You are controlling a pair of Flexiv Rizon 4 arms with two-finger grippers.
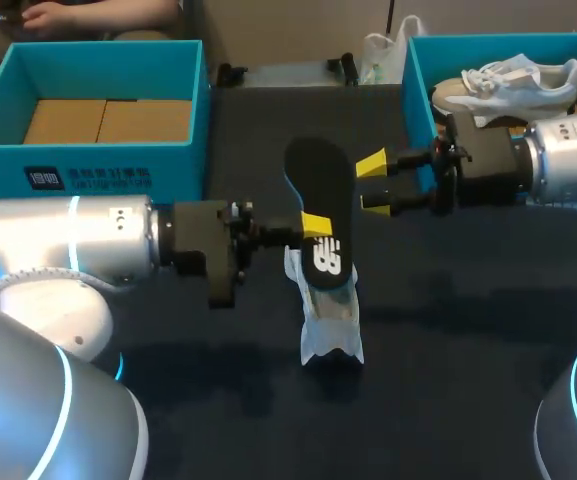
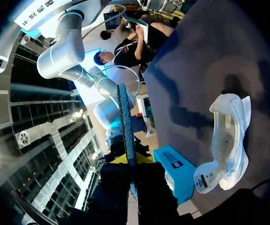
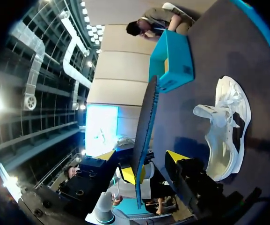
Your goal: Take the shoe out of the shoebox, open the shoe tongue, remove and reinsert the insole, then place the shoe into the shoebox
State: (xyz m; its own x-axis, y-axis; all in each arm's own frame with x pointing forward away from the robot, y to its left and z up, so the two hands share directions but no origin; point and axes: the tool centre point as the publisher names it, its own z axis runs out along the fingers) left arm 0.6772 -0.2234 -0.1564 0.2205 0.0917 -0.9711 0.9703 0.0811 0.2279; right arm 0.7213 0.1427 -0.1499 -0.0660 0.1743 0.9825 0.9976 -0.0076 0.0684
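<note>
Dark matte table [image 1: 488, 330]. Two teal cardboard boxes, rectangular and open-topped. The left shoebox [image 1: 98, 165] is behind the left end effector [image 1: 313, 228], brown cardboard floor showing. The right shoebox [image 1: 415, 90] is just behind the right end effector [image 1: 373, 183], with a second shoe [image 1: 508, 85] inside, white with laces. The white shoe [image 1: 330, 315] lies on the table under the left end effector, tongue standing up, mouth gaping. The insole [image 1: 320, 185] is black, flat and foot-shaped, with a white logo on its face. It's held up off the table by the left end effector, fingers pinched on its two faces. The right end effector is spread wide with nothing gripped, yellow tips just beside the insole's edge. The head view gives the insole's broad face. Both wrist views give it edge-on, a thin blade with a bluish rough rim. In the right wrist view the insole [image 3: 146, 126] stands between the spread fingers; can't tell contact. The left wrist view looks into the shoe [image 2: 228, 136], beside its end effector.
</note>
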